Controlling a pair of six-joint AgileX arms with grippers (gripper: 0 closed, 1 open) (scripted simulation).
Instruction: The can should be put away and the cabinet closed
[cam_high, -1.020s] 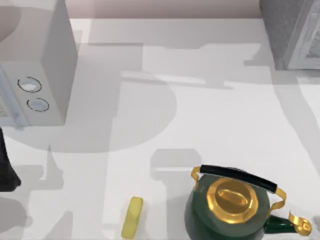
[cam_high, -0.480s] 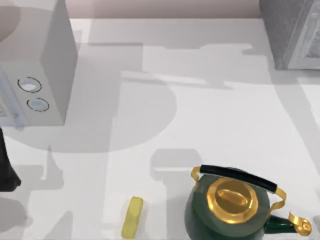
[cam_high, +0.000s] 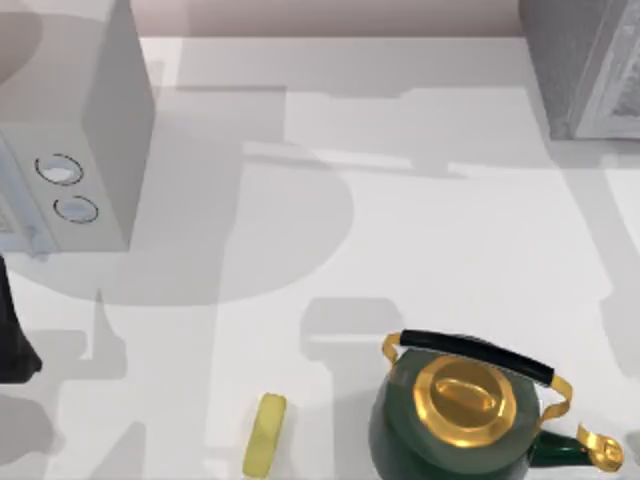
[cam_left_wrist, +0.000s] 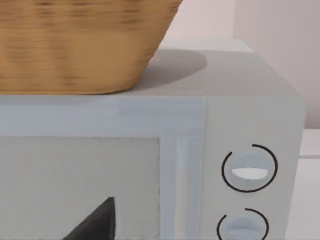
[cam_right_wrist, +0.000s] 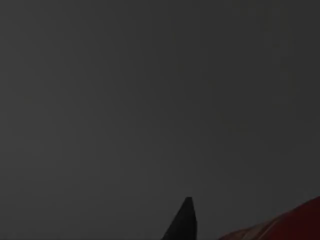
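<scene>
The cabinet (cam_high: 572, 62) is the grey box at the table's far right corner, with a paler front panel (cam_high: 622, 78) at the picture's edge. The red can shows at the lower right corner of the right wrist view. My left arm (cam_high: 12, 340) is a dark shape parked at the left edge, just in front of the microwave (cam_high: 95, 120). In the left wrist view one dark finger (cam_left_wrist: 95, 225) points at the microwave's door (cam_left_wrist: 75, 185). The right wrist view is dark.
A green kettle (cam_high: 455, 440) with a gold lid and black handle stands at the front right. A pale yellow oblong block (cam_high: 265, 433) lies left of it. A woven basket (cam_left_wrist: 80, 45) sits on top of the microwave, beside two dials (cam_left_wrist: 249, 169).
The shadows on the table's right side near the cabinet have shifted a little. The kettle, the block and the left arm have not moved.
</scene>
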